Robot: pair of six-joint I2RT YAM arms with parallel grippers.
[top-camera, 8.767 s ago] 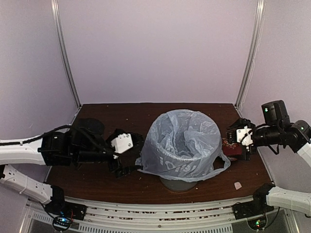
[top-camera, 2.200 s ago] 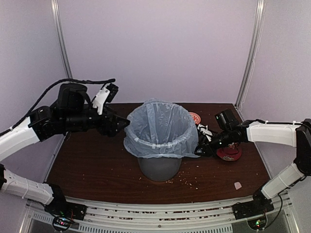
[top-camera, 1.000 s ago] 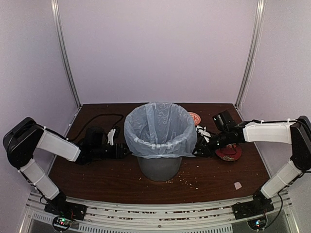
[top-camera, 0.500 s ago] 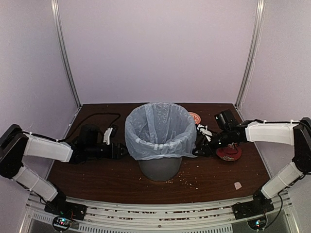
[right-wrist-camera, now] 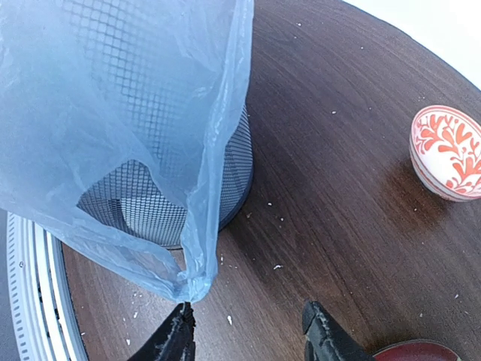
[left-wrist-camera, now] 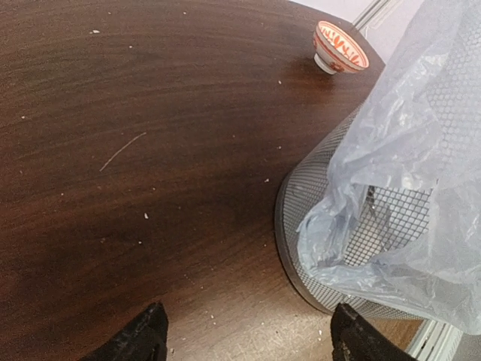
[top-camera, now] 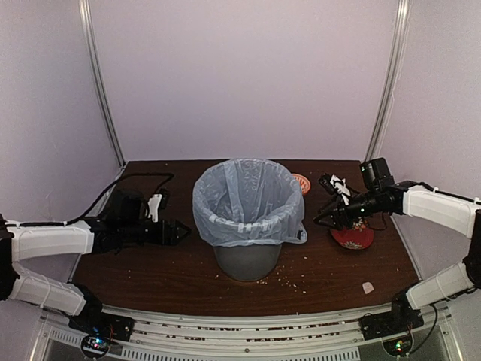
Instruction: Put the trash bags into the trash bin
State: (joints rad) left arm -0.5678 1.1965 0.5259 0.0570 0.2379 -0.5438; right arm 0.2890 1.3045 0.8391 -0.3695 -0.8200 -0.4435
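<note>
While the pale blue trash bag [top-camera: 244, 188] lines the wire-mesh trash bin [top-camera: 248, 265] at the middle of the table [top-camera: 143, 271], its mouth is folded down over the rim and its skirt hangs partway down the outside of the mesh. Left of the bin, the left end effector [top-camera: 180, 230] sits low over the wood, pointing at the bin's side but apart from it. Its wrist view shows the two fingertips [left-wrist-camera: 143, 342] spread wide with bare table between them. That side is open wood back to the far edge, where a small red-patterned bowl [top-camera: 301, 183] stands just behind the bin on its right. On the right, the right end effector [top-camera: 322, 219] hovers near the bag's skirt, jaws moderately parted and holding nothing. A hanging corner of the bag ends just above one fingertip [right-wrist-camera: 176, 338]; whether they touch cannot be told. A flat red dish [top-camera: 353, 238] lies just beside that end effector, narrowing the room there. Crumbs [top-camera: 289, 278] dot the strip between bin and near edge, and a small pink scrap [top-camera: 367, 286] lies near the front right corner.
</note>
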